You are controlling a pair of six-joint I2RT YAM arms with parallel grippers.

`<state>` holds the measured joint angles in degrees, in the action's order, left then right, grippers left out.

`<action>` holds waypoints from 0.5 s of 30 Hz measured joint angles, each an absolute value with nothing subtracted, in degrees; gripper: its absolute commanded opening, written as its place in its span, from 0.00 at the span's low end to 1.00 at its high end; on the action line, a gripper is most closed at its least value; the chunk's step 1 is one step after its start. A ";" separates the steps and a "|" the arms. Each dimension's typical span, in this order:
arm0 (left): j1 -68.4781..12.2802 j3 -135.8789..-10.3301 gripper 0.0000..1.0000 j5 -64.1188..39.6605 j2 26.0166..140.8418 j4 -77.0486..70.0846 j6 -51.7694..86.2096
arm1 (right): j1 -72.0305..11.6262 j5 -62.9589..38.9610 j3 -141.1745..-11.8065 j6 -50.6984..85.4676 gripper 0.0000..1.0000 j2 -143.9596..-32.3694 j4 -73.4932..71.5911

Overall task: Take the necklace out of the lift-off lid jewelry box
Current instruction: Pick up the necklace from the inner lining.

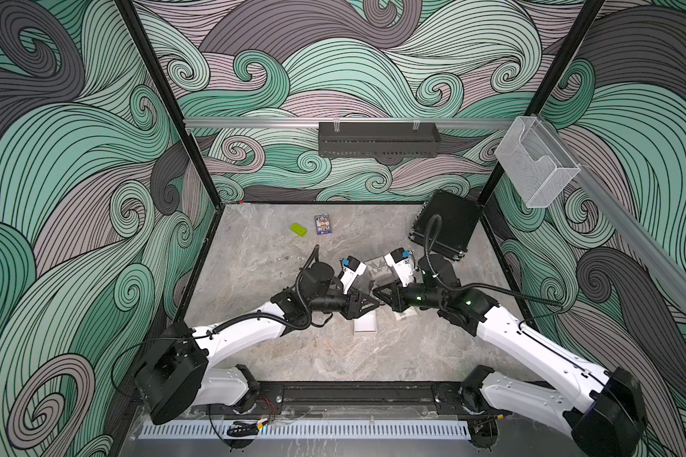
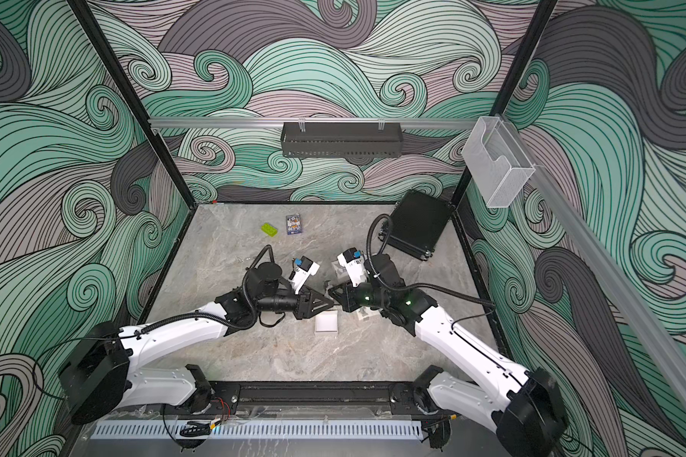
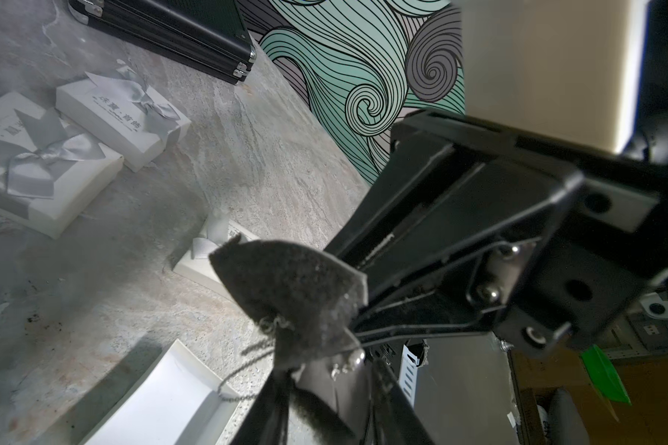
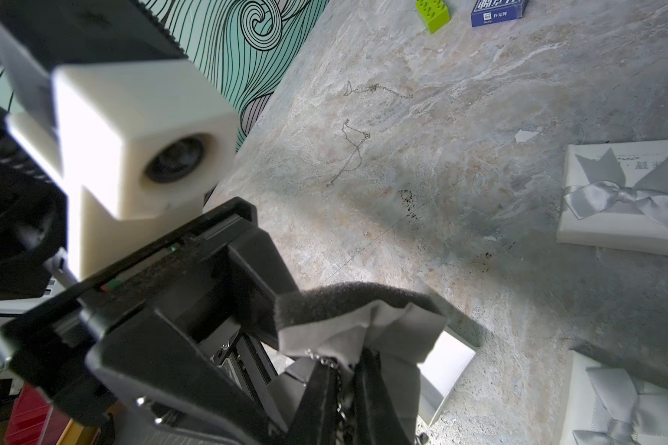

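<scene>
1. Arms: I see both arms reaching in over the middle of the bench (image 1: 333,356). In both top views the two tools meet tip to tip.
2. Right tool (image 4: 342,385): its fingers are pressed together on the edge of the black foam insert (image 3: 286,293). They pinch the insert's grey cloth face, and a run of chain is caught between them.
3. Left tool (image 3: 324,389): its fingers stand apart, one on either side of the insert's other end. I cannot tell whether they press on the foam.
4. Necklace (image 3: 247,368): it sits on the insert, held up off the bench between the two tools. A loop of thin chain hangs below the foam. A round bead (image 3: 357,360) shows at the insert's edge, beside the right tool's tips.
5. Jewelry box base (image 1: 366,326): it is white and open, and lies flat on the bench just on the near side of the tools.
6. White ribboned piece (image 3: 209,254): it lies beside the base, mostly hidden behind the insert. I cannot tell whether it is a lid or a whole box.
7. Bowed box (image 3: 55,185) and second bowed box (image 3: 124,127): both are closed and lie just beside each other, beyond the tools.
8. Loose chain (image 4: 353,150) and second chain (image 4: 378,90): both lie on the bare bench, apart from the boxes.
9. Far end of the bench: a green brick (image 1: 298,229) lies near a card pack (image 1: 323,225). A black case (image 1: 446,225) sits in the far right corner.
</scene>
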<state>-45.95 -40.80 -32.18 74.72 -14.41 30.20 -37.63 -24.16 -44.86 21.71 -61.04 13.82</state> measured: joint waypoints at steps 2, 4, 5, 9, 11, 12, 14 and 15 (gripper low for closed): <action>-46.00 -41.30 0.26 -32.18 74.94 -14.39 30.44 | -37.58 -24.16 -44.86 21.74 0.15 -61.04 13.82; -46.04 -41.60 0.20 -32.23 74.91 -14.41 30.59 | -37.47 -24.16 -44.86 21.85 0.17 -61.04 13.63; -46.04 -41.65 0.17 -32.18 74.94 -14.35 30.63 | -37.36 -24.16 -44.86 21.87 0.19 -61.04 13.54; -46.04 -41.65 0.08 -32.14 74.89 -13.61 30.39 | -36.93 -24.14 -44.86 21.87 0.34 -61.04 13.63; -46.04 -41.67 0.06 -32.16 74.70 -12.82 29.89 | -36.32 -24.43 -44.88 21.65 0.42 -61.01 14.17; -46.04 -41.67 0.05 -32.12 74.46 -12.32 29.47 | -35.92 -24.62 -44.91 21.56 0.46 -60.97 14.55; -46.04 -41.67 0.03 -31.99 73.45 -10.50 28.27 | -34.57 -25.78 -44.97 21.37 0.51 -60.60 15.42; -46.04 -41.67 0.02 -31.94 72.66 -9.58 27.51 | -33.67 -26.57 -45.01 21.23 0.53 -60.12 15.88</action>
